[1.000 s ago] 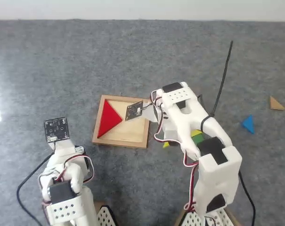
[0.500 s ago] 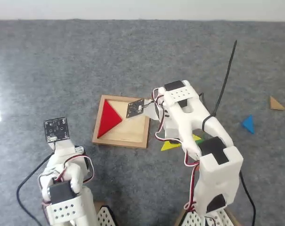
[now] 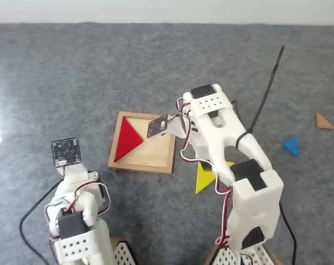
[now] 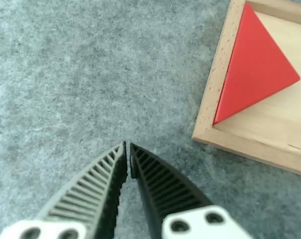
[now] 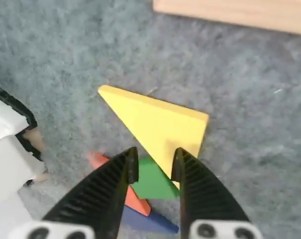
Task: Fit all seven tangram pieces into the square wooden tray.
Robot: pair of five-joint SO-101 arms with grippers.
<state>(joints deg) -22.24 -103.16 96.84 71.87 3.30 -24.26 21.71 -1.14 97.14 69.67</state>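
Fingers (image 5: 115, 189) parted (narrowly), right gripper (image 5: 155, 152) above yellow triangle (image 5: 160, 124).

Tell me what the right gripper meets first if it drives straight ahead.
Probably the yellow triangle, lying just ahead of the right gripper; the green piece adjoins it there, and depth is unclear.

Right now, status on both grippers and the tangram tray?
Left gripper shut, over carpet beside wooden tray. Right gripper open above yellow triangle. Red triangle in tray. Green piece, orange piece, blue piece crowd beside it.
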